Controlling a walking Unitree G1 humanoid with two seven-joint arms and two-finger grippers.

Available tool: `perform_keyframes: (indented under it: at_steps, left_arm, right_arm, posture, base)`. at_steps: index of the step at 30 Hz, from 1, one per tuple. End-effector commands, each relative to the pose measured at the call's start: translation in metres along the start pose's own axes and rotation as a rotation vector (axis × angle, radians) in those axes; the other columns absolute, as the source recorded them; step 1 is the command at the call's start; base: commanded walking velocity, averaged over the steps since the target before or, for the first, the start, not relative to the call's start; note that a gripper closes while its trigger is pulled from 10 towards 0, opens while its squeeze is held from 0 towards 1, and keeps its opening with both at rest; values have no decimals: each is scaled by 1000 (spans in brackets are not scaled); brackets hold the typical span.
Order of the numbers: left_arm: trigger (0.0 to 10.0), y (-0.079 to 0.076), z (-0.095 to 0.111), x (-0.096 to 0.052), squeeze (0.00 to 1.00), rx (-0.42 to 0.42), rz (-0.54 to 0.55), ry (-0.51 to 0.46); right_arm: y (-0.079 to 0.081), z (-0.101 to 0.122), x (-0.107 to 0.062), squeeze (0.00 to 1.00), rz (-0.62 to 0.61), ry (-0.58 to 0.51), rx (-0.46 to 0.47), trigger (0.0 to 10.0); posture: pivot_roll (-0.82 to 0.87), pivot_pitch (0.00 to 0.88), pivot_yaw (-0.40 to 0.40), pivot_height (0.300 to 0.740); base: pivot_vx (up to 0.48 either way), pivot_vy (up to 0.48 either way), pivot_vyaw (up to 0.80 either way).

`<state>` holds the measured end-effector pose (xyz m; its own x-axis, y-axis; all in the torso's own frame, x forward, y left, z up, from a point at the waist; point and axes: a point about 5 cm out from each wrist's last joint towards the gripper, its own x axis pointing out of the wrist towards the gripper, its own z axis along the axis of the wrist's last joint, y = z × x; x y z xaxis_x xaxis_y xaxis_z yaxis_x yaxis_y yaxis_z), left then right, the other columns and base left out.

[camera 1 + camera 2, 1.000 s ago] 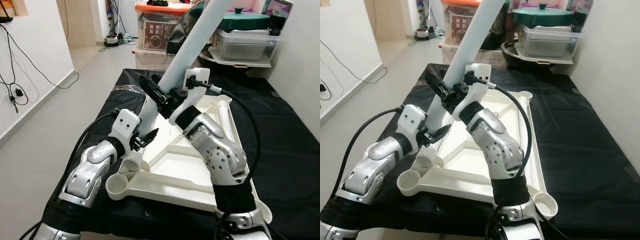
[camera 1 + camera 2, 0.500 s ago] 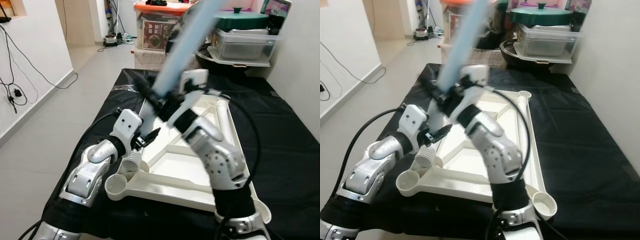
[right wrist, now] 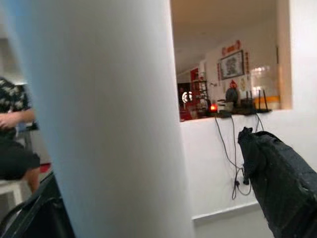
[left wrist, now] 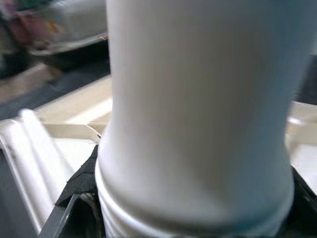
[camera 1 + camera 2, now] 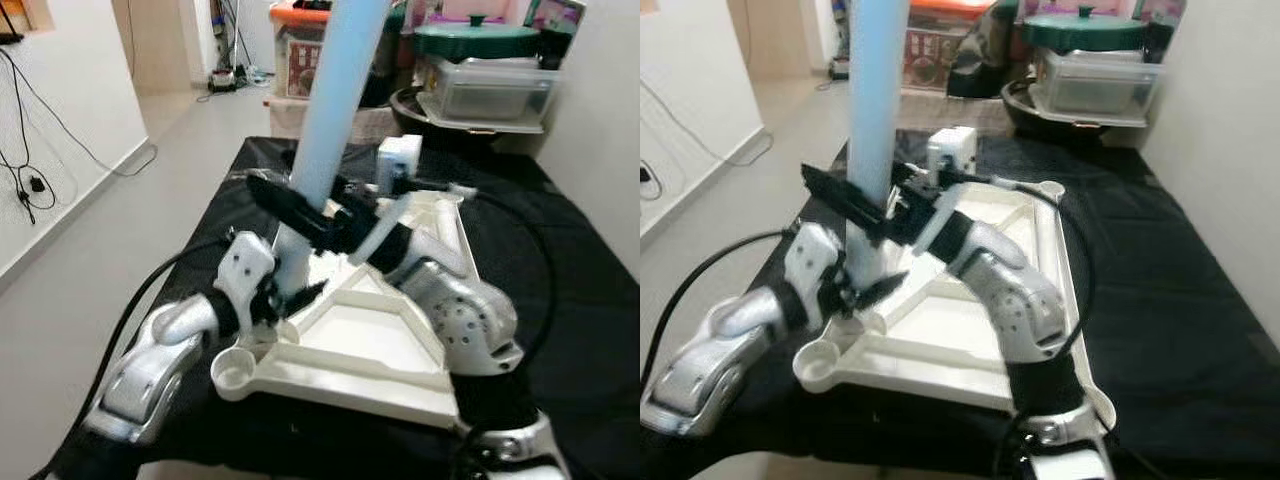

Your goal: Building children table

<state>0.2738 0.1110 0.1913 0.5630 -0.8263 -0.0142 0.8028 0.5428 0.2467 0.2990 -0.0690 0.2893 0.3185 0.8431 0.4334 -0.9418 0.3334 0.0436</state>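
Observation:
A long pale table leg [image 5: 325, 120] stands nearly upright over the near left part of the upside-down white table top [image 5: 360, 340]. My right gripper [image 5: 290, 205] is open around the leg at mid-height, one black finger [image 3: 277, 173] on each side. My left gripper [image 5: 295, 295] is shut on the leg's ribbed lower end [image 4: 198, 198], just above the frame beside the near left corner socket [image 5: 235, 372]. How the leg's end meets the frame is hidden behind the left gripper.
The table top lies on a black-covered platform [image 5: 580, 330]. Storage boxes [image 5: 485, 85] and a green lid [image 5: 475, 40] are stacked at the back. Open floor [image 5: 100, 250] lies to the left, a wall to the right. A seated person [image 3: 15, 144] is in the right wrist view.
The leg has swung from leaning back-right to nearly upright. The left gripper has kept hold of it, and the right gripper's fingers have swung left.

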Motion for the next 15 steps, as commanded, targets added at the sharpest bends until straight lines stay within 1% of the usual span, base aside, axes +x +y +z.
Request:
perform_keyframes:
  at_steps: [1,2,3,5,6,7,8,9,10,11,12,13,14,15]
  left_arm:
    - [10000,-22,4,0,0,17,-160,1]
    - [10000,-22,4,0,0,17,-160,1]
    - [10000,-26,3,-3,0,16,-190,7]
    - [10000,-26,3,-3,0,16,-190,7]
    - [10000,-31,4,-9,0,11,-235,19]
    - [10000,-31,4,-9,0,11,-235,19]
    - [10000,-34,5,-14,0,8,-269,28]
    - [10000,-34,5,-14,0,8,-269,28]
    - [10000,-35,6,-20,0,11,-293,41]
    - [10000,-35,6,-20,0,11,-293,41]
    - [10000,-34,7,-25,0,16,-311,55]
    - [10000,-33,7,-28,0,22,-319,66]
    - [10000,-32,7,-30,0,24,-325,74]
    - [10000,-32,7,-30,0,24,-325,74]
  right_arm:
    - [0,6,1,0,71,-13,-12,10000]
    - [0,6,1,0,71,-13,-12,10000]
    - [-1,7,-1,0,96,-1,-26,10000]
    - [-1,7,-1,0,96,-1,-26,10000]
    - [-1,7,-5,0,138,27,-48,10000]
    - [-1,7,-5,0,138,27,-48,10000]
    - [0,5,-9,0,179,57,-56,10000]
    - [0,5,-9,0,179,57,-56,10000]
    - [2,1,-14,0,224,90,-44,9373]
    - [2,1,-14,0,224,90,-44,9373]
    - [6,-4,-19,0,273,117,-19,4941]
    - [11,-8,-23,0,320,130,26,3569]
    - [14,-10,-26,0,353,136,57,3569]
    - [14,-10,-26,0,353,136,57,3569]
  posture:
    - [50,0,-69,740]
    - [50,0,-69,740]
    - [50,0,-69,740]
    - [50,0,-69,740]
    - [53,0,-71,740]
    - [53,0,-71,740]
    - [53,0,-71,740]
    - [53,0,-71,740]
    - [67,0,-80,740]
    - [67,0,-80,740]
    - [68,0,-79,740]
    - [68,0,-79,740]
    - [68,0,-79,740]
    - [68,0,-79,740]
  base:
    - [0,0,0]
    - [0,0,0]
    - [0,0,0]
    - [0,0,0]
    - [0,0,0]
    - [0,0,0]
    - [0,0,0]
    - [0,0,0]
    - [0,0,0]
    - [0,0,0]
    - [0,0,0]
    - [0,0,0]
    - [0,0,0]
    - [0,0,0]
